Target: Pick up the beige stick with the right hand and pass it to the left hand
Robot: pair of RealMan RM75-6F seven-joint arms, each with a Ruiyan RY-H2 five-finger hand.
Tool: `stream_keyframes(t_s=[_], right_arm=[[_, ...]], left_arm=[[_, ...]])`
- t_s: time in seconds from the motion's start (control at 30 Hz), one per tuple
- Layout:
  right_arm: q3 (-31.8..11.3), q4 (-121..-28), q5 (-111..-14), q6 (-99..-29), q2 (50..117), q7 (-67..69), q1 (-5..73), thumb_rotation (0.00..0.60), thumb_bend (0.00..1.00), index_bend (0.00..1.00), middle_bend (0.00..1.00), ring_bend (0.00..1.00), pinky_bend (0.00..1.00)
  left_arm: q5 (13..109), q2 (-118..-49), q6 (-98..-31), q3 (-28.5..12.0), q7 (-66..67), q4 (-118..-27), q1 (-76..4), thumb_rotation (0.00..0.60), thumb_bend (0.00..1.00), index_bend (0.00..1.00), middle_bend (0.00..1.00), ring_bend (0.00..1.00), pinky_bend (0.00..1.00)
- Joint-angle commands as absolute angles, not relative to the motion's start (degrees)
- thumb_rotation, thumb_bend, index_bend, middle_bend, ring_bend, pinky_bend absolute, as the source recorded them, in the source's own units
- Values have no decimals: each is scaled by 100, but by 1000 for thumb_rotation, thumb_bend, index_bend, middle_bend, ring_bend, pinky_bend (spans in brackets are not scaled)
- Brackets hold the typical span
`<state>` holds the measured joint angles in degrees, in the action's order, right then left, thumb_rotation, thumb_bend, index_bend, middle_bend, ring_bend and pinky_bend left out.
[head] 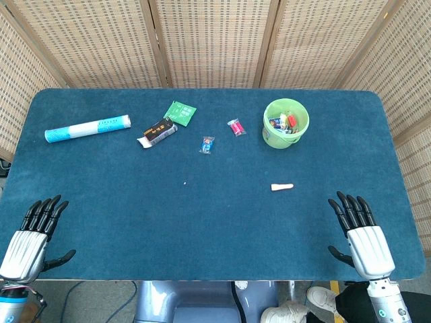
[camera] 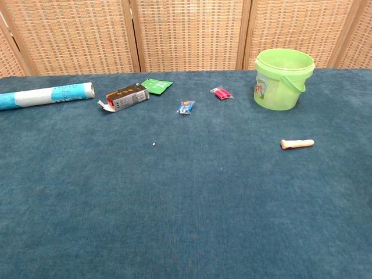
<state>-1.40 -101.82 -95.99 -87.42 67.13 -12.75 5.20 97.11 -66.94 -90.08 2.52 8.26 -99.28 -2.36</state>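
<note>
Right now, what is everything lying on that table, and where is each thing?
stick: one, beige, lying flat on the right half, nearer the right hand, below the bucket
bucket: one, light green, far right area, small colourful items inside
pink packet: one, just left of the bucket
blue packet: one, near the middle, far half
green packet: one, far side, left of centre
small box: one, black and orange, beside the green packet
tube: one, white and light blue, lying far left
table: one, dark blue cloth top
left hand: one, black and silver, near left edge, holding nothing
right hand: one, black and silver, near right edge, holding nothing
</note>
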Motion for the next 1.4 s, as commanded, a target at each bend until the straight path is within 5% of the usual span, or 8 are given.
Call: stream_keyframes(t_s=[0.03, 0.27, 0.57, 0.97, 1.4], right_arm=[[-140, -10182, -9589, -8733, 6720, -1289, 519, 600, 0, 0, 0, 0, 0], [-145, -10167, -9470, -8543, 6729, -1224, 590, 600, 0, 0, 0, 0, 0], [-804, -9518, -8750, -6965, 6911, -616, 1749, 600, 11, 130, 0, 0, 0], [-1558, -7402, -7086, -4873, 8262, -265, 3261, 600, 350, 317, 0, 0, 0], [-1409, -5737, -6812, -4215, 9240, -7, 3782, 600, 443, 413, 0, 0, 0]], left_arm=[[9709, -6693, -8997, 254, 826, -9928, -238, 600, 0, 0, 0, 0, 0], [9688, -6693, -8976, 244, 812, -9928, -243, 600, 0, 0, 0, 0, 0], [9413, -6835, -8710, 120, 1008, -9868, -359, 600, 0, 0, 0, 0, 0], [8806, -7056, -8258, -127, 1257, -9760, -570, 600, 0, 0, 0, 0, 0], [8423, -7239, -8048, -256, 1479, -9616, -698, 600, 0, 0, 0, 0, 0]])
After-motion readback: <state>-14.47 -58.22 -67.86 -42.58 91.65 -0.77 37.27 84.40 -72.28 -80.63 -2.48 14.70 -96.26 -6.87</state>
